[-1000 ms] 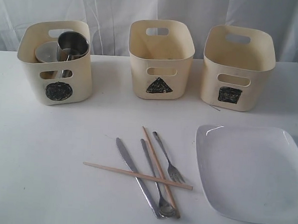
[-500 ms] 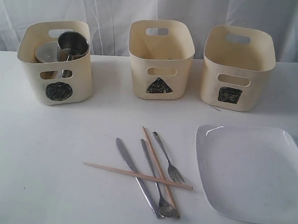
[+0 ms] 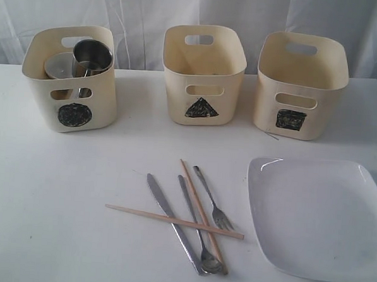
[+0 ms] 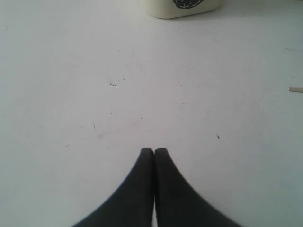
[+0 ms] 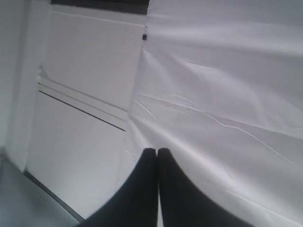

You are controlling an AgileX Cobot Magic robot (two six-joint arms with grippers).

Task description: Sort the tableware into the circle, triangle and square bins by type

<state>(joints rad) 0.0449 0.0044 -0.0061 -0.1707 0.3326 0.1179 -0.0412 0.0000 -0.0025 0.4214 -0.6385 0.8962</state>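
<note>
Cream bins (image 3: pixel 35 101) (image 3: pixel 178 102) (image 3: pixel 323 113), three, wooden chopsticks (image 3: pixel 140 213) (image 3: pixel 192 188), two

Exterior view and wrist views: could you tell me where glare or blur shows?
Exterior view: soft light, a glint on the far-left rim of the large white square plate. Left wrist view: the black left pincer is blurred, specks on the white table sharper. Right wrist view: the black right pincer blurred against evenly lit white cloth.

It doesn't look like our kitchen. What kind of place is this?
Probably a robot test room, not a home kitchen: a plain white table, white curtains hung behind it, and three bins marked with drawn shapes.
</note>
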